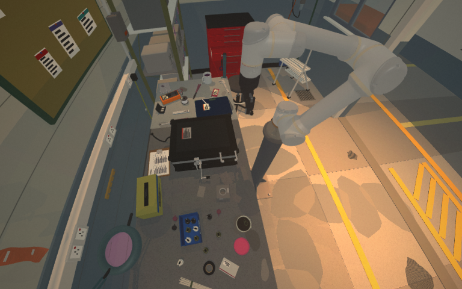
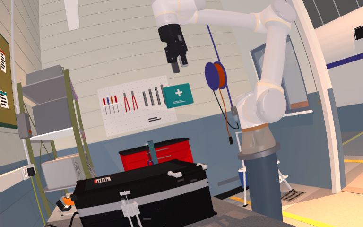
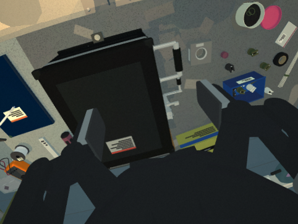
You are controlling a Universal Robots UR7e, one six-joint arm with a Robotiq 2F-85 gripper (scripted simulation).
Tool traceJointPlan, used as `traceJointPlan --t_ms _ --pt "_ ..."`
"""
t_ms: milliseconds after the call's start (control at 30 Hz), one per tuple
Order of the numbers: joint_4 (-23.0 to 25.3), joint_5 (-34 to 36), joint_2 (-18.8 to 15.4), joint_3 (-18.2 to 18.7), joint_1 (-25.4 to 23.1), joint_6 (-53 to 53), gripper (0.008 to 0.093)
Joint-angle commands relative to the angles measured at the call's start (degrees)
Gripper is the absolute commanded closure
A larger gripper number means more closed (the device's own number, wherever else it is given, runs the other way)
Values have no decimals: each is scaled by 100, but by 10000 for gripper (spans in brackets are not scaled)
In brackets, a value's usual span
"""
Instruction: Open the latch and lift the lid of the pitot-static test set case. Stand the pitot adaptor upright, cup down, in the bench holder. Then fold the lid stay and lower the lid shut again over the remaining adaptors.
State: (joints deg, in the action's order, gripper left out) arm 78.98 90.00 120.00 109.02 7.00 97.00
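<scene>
The black pitot-static test set case (image 1: 203,141) sits in the middle of the bench with its lid down, and its white latch (image 1: 197,164) hangs on the front face beside the carry handle (image 1: 227,157). The grey bench holder (image 1: 222,192) stands on the benchtop just in front of the case. My gripper (image 2: 179,65) is open and empty. It hangs high above the far right end of the case, fingers pointing down. In the wrist camera the case lid (image 3: 111,99) lies far below, between my fingers (image 3: 154,114). The adaptors inside are hidden.
The bench's right edge runs beside the arm's pedestal (image 1: 267,150). A yellow box (image 1: 148,196) and clipboard (image 1: 159,162) lie left of the case. A blue block (image 1: 190,228), a cup (image 1: 243,223) and a pink disc (image 1: 241,246) lie in front, a navy mat (image 1: 213,106) behind.
</scene>
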Motion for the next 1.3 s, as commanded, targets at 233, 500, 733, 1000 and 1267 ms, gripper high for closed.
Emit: traceJointPlan --t_ms 233,500,733,1000,1267 --pt "4 0 0 -4 0 0 300" --pt "4 0 0 -4 0 0 460" --pt "4 0 0 -4 0 0 600" --pt "4 0 0 -5 0 0 634" --pt "57 0 -26 23 -28 -28 634"
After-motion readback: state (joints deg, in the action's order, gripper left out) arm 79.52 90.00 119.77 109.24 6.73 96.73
